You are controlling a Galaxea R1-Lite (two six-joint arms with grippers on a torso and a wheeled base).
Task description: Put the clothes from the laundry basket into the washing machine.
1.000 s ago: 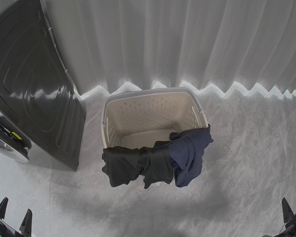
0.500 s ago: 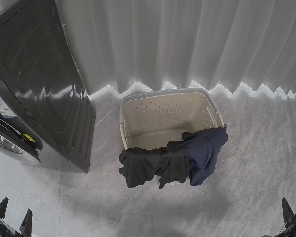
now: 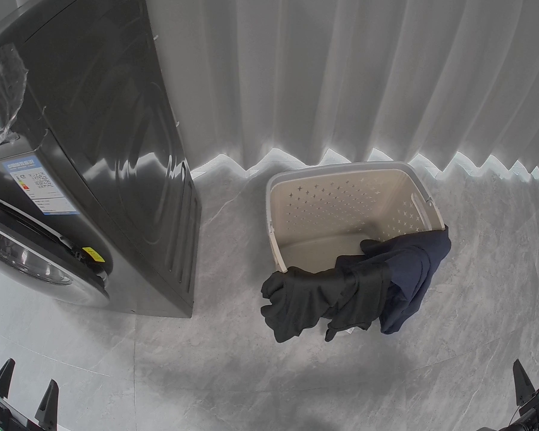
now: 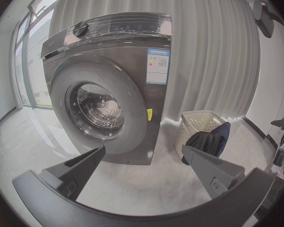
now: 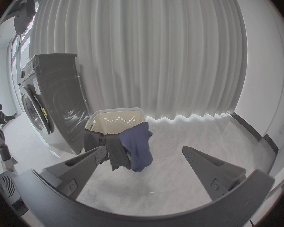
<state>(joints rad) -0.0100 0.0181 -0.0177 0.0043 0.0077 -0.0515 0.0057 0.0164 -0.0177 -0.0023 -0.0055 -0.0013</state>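
A cream laundry basket [image 3: 347,172] stands on the floor before a white curtain. Over its near rim hang a black garment [image 3: 317,297] and a navy garment [image 3: 416,267]. The dark grey washing machine [image 3: 108,151] stands to the left of the basket, its round glass door [image 3: 27,258] facing left and toward me. My left gripper [image 3: 24,387] is low at the near left, open and holding nothing. My right gripper [image 3: 536,369] is low at the near right, open too. The left wrist view faces the washing machine [image 4: 126,63], with the drum [image 4: 96,109] showing through the door. The right wrist view faces the basket [image 5: 116,119].
White curtain [image 3: 353,61] runs along the back. Grey tiled floor [image 3: 221,360] lies bare between me and the basket. A narrow strip of floor separates the washing machine's side from the basket.
The head camera has turned left: the washing machine and basket sit further right in the picture, and more of the machine's front shows. Both grippers stay open and low.
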